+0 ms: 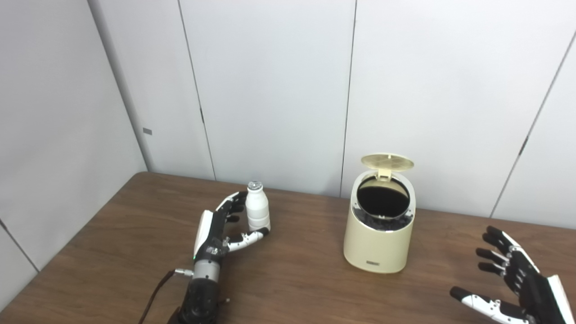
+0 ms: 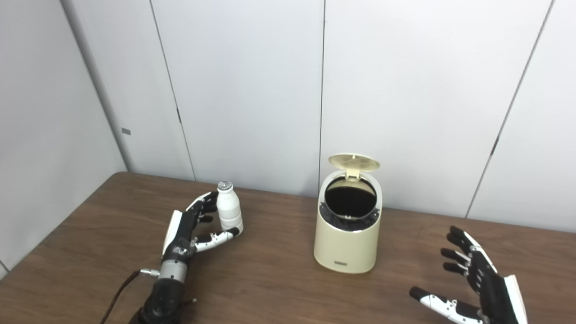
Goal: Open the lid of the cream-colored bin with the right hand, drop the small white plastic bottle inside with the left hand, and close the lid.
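Note:
The cream-colored bin (image 1: 379,234) stands on the table right of centre. Its round lid (image 1: 388,162) is tipped up and back on its hinge, and the dark inside shows. The small white plastic bottle (image 1: 257,208) with a silver cap stands upright on the table, left of the bin. My left hand (image 1: 220,229) is cupped around it: the fingers (image 1: 235,203) curl on its left side and the thumb reaches to its base, without a firm grip showing. My right hand (image 1: 513,281) hovers low at the bottom right, open with fingers spread, well clear of the bin.
The brown wooden table (image 1: 310,279) runs to a grey panelled wall (image 1: 270,90) close behind the bin. A dark cable (image 1: 155,292) trails from my left wrist. Bare tabletop lies between the bottle and the bin.

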Tool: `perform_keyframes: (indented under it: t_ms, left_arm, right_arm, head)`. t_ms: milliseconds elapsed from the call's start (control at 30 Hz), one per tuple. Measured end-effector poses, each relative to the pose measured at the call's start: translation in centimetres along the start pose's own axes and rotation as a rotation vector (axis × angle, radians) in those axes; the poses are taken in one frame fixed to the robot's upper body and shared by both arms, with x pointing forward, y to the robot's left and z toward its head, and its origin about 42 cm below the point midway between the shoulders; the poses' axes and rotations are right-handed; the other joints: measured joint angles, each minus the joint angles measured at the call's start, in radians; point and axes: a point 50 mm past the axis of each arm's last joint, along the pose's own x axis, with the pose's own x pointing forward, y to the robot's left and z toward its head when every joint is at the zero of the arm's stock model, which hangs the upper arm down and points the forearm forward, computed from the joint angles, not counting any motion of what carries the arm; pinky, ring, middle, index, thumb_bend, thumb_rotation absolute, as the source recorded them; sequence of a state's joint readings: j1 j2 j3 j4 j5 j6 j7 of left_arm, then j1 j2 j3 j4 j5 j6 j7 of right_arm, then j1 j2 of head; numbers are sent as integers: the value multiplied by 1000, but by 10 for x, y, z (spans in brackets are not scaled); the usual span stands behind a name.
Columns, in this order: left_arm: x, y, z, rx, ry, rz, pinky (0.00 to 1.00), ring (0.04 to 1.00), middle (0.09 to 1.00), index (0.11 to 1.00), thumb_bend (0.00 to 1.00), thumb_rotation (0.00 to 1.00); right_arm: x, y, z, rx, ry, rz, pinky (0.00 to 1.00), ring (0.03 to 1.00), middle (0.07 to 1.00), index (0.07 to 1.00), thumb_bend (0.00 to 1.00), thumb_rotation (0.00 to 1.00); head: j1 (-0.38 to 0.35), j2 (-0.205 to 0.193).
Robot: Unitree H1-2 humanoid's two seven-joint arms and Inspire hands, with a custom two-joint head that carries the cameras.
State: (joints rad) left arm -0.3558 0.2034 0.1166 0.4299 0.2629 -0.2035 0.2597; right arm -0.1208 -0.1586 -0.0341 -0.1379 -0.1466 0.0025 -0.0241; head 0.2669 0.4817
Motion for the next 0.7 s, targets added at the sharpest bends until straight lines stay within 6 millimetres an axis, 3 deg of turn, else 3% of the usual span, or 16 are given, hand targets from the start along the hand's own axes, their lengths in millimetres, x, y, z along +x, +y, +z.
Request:
perform_keyframes:
  t_ms: [367,567,667,700]
  left_arm:
    - [7,-6,0,-11,-9,-9,660,754,792,826,752,94]
    - [13,-14,3,-57,-21,-3,575,690,756,788,742,14]
    - [17,-20,5,-80,-28,12,494,556,619,676,719,1]
    - [18,-22,6,-80,-28,22,447,504,540,605,621,0]
  right_arm:
    - [-1,1,5,-15,-17,4,673,768,852,850,737,52]
    - [-1,1,6,-16,-22,5,685,771,855,852,729,49]
    - [-2,1,7,-16,-23,7,680,771,856,851,729,54]
    - [-2,1,7,-16,-24,7,679,770,857,852,733,60]
  head:
    - [-6,9]
    - [-12,14]
    - [-14,17]
    - [-15,18]
